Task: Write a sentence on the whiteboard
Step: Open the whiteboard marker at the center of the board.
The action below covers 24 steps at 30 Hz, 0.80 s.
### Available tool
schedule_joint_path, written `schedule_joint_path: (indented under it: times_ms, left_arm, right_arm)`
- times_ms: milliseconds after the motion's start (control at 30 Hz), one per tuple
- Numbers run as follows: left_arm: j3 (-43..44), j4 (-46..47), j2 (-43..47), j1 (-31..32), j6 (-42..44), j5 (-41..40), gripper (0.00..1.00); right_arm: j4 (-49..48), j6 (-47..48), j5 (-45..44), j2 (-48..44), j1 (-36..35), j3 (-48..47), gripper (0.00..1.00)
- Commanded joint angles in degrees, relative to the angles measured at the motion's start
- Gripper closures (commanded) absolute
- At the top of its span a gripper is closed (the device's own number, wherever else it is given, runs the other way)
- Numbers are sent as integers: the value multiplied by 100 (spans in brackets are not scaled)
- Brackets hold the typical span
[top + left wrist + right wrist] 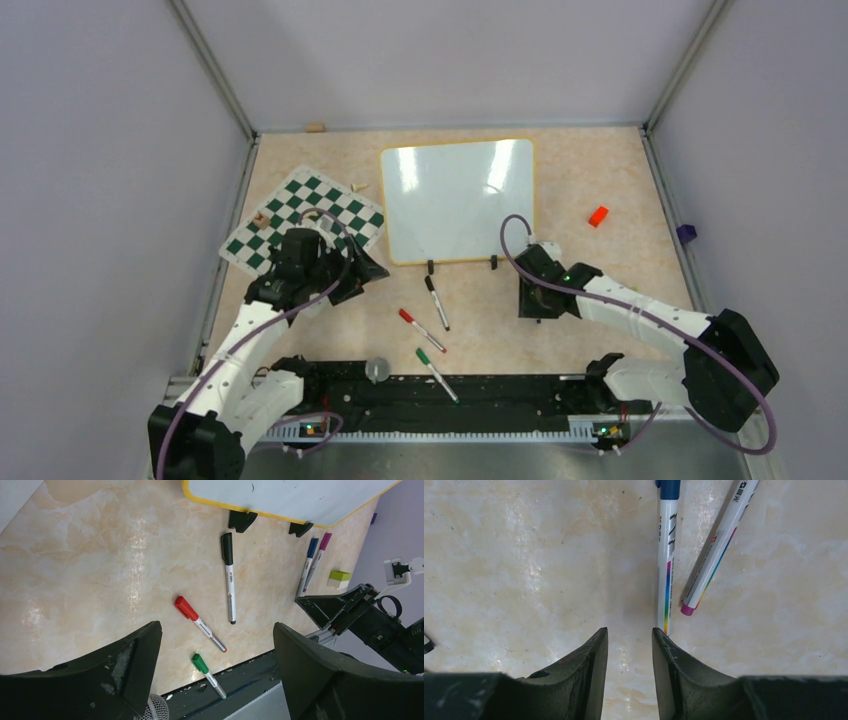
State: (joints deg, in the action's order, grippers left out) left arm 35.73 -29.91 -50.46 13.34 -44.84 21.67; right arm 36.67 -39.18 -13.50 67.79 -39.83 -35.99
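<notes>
Right arm (640, 315), then glossy yellow-rimmed whiteboard (455, 195) with black clips (431, 267)

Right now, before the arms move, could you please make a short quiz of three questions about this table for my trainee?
1. True or false: a full sentence is already written on the whiteboard.
2. Which lies nearest the right gripper? A red marker, B blue marker, C green marker.
3. What does the left gripper hold?
Key: 1 false, no sentence shows on it; 2 B; 3 nothing, its jaws stand open.
</notes>
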Motion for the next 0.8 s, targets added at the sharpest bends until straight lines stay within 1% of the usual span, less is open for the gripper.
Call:
schedule_joint_path:
  times_ms: [0,233,433,533,600,633,667,700,767]
  left_arm:
    - [265,263,37,19,148,42,13]
    - [274,133,101,19,215,-46,13]
    - [255,156,127,19,223,-116,13]
    - [282,186,101,19,246,-143,13]
    - [332,193,68,19,286,-182,13]
    - [370,160,44,19,303,-213,13]
    - [415,116,15,19,315,-246,14]
    - [470,80,-15,19,341,-266,14]
    - [569,-23,-51,19,374,-275,14]
  right_arm:
    - [-15,55,-218,6,104,-73,63]
    - [-82,168,-78,120,623,-74,63]
    - [-327,311,20,474,681,-20,63]
    - [-458,223,149,702,696,55,65]
    - [-491,106,159,799,692,121,74]
    - [-493,51,162,838,696,148,81]
    - [-480,17,184,861,692,153,93]
    - [-423,-14,202,858,689,142,100]
    - [-261,-58,253,735,683,93,100]
